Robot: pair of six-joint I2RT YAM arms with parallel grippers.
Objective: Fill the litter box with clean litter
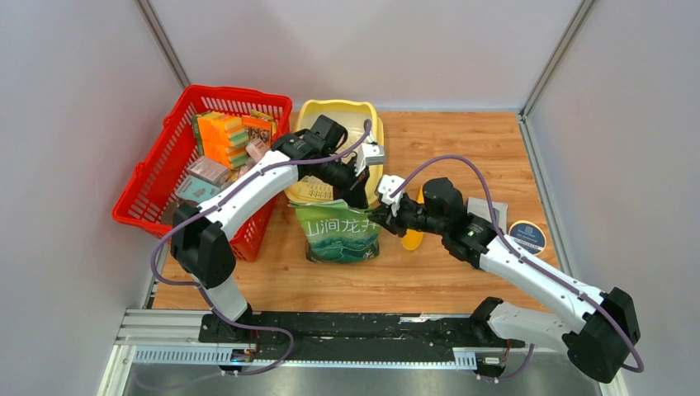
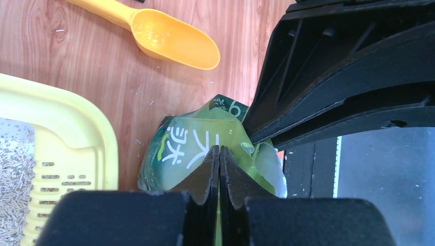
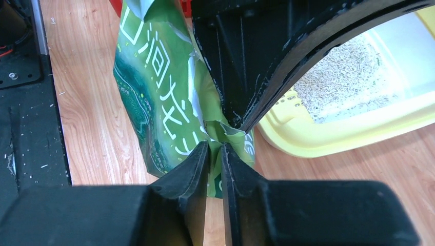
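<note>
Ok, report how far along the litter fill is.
Done: some clean litter already lies in the litter box, with bare floor beside it. In hand: the left gripper is shut on the green pouch and the right gripper is slightly open at it, by the box. To do: pouring more in. The scoop lies untouched.

a red mesh basket (image 1: pixel 142 186) sits at the upper left of the top view on the wooden table (image 1: pixel 470 148). it holds stacked orange and green-yellow packs (image 1: pixel 223 136) toward its far end, with a pinkish box (image 1: pixel 257 148) and grey and teal packets (image 1: pixel 205 173) below them in the frame. an orange-yellow scoop (image 2: pixel 174 43) lies on bare wood, bowl up. right of centre are a flat grey square (image 1: pixel 489 210) and a dark round disc with a blue label (image 1: pixel 527 236). a black rail (image 1: pixel 355 326) runs along the bottom.
</note>
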